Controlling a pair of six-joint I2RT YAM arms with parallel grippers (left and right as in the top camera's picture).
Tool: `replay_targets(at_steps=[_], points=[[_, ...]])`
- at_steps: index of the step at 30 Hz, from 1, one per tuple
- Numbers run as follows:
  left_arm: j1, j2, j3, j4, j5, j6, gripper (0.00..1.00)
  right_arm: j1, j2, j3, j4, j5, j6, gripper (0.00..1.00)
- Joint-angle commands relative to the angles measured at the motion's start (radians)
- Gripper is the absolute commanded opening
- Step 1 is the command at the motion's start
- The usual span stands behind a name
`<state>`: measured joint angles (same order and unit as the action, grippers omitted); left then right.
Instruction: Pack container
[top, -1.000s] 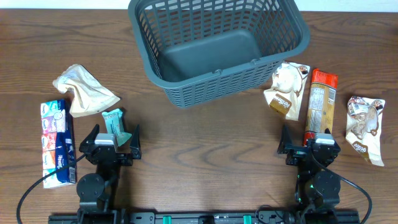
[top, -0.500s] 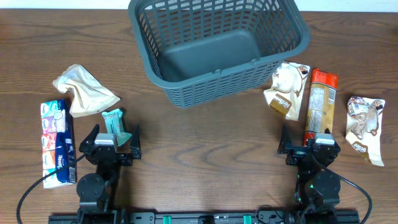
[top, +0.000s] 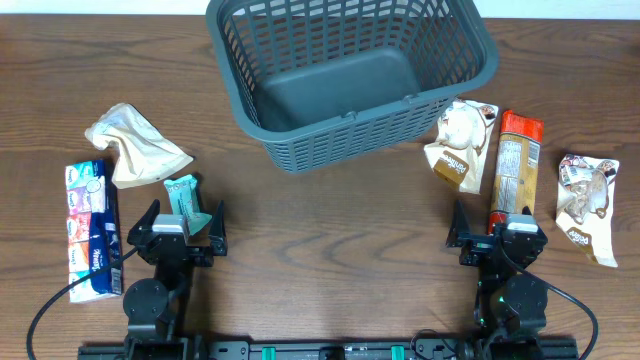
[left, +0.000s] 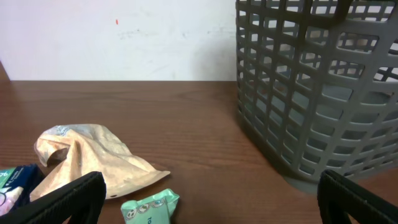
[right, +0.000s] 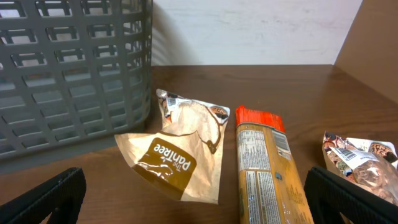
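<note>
Container: the dark grey container (top: 330, 142) sits at the far middle of the wooden surface (top: 330, 250), turned slightly askew, with only bare floor showing inside
How it handles: light for its bulk, I'd guess, and fairly stiff with its lattice walls and thick rim, though likely to skid on the wood if nudged
Where to hold: the near rim, or a slot in the near wall, looks the surest bite
Left pincer: the left pincer (top: 182, 222) is spread wide and carries nothing, with a small teal pack (top: 185, 196) lying just ahead of it
Right pincer: the right pincer (top: 495, 225) is also spread and empty, and the long orange pack (top: 518, 165) ends right in front of it
Hard to see: the container's far rim is cut off at the top of the overhead view; each wrist view shows only part of a wall and the very tips of its fingers; I can't tell whether the orange pack touches the right pincer – the arm covers its near end
</note>
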<state>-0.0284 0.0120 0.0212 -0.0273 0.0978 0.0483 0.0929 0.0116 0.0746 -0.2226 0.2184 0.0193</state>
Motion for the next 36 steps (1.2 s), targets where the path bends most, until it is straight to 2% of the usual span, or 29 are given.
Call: replay_targets(at_steps=[1, 31, 36], points=[[-0.002, -0.008, -0.017, -0.035, 0.007, -0.009, 0.99, -0.007, -0.006, -0.004, -0.002, 0.014, 0.018, 0.99], [-0.002, -0.008, -0.017, -0.035, 0.007, -0.009, 0.99, -0.007, -0.006, -0.004, 0.002, 0.018, 0.018, 0.99], [-0.002, -0.007, -0.017, -0.035, 0.006, -0.010, 0.99, -0.007, -0.006, -0.004, 0.003, -0.053, 0.074, 0.99]])
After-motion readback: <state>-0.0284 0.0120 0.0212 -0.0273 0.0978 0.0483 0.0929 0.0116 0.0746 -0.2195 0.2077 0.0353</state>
